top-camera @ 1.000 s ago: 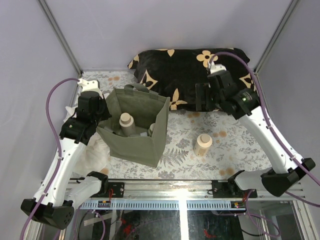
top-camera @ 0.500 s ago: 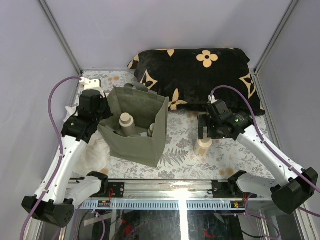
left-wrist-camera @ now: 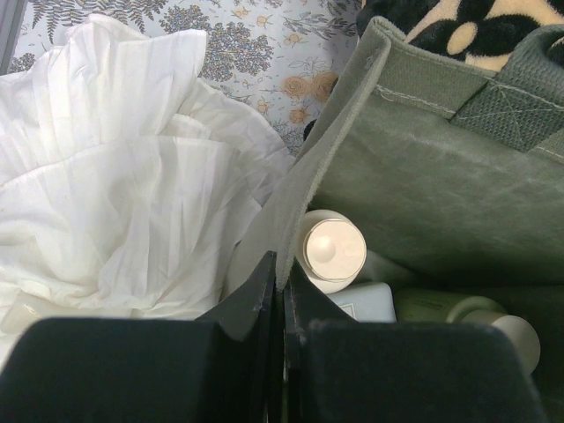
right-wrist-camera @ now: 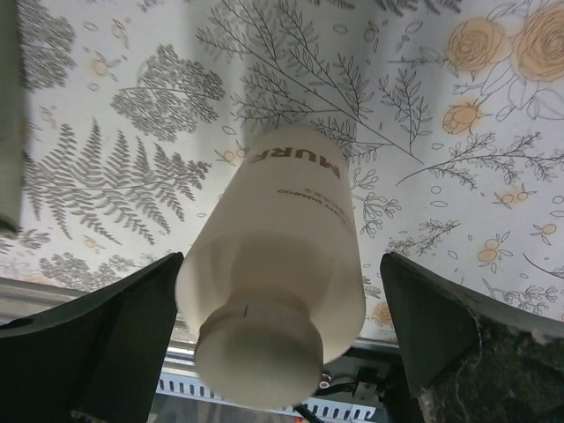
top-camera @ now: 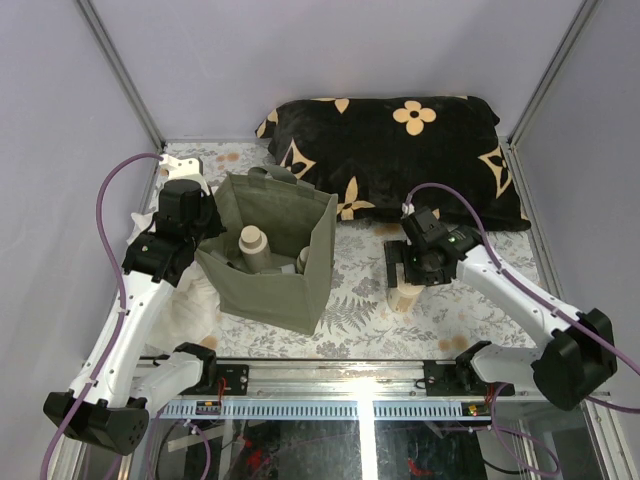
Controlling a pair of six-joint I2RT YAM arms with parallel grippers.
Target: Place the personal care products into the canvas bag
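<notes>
The olive canvas bag (top-camera: 285, 290) stands left of centre. My left gripper (top-camera: 205, 232) is shut on the bag's left rim (left-wrist-camera: 330, 141) and pinches the fabric at its fingertips (left-wrist-camera: 282, 273). Inside the bag stands a beige bottle (top-camera: 252, 243) with a round cap (left-wrist-camera: 333, 249), and a second bottle (top-camera: 303, 258) lies beside it (left-wrist-camera: 515, 330). Another beige bottle (top-camera: 403, 296) stands upright on the floral table. My right gripper (top-camera: 407, 268) is open, one finger on each side of this bottle (right-wrist-camera: 278, 291), with gaps on both sides (right-wrist-camera: 280, 260).
A white cloth (top-camera: 190, 300) is bunched against the bag's left side (left-wrist-camera: 115, 194). A black cushion with tan flowers (top-camera: 390, 150) lies along the back. The table's front rail (top-camera: 370, 372) runs just below the standing bottle.
My right arm has swung down from the cushion to the standing bottle, and its open jaws now straddle it. The left arm and the bag have stayed put.
</notes>
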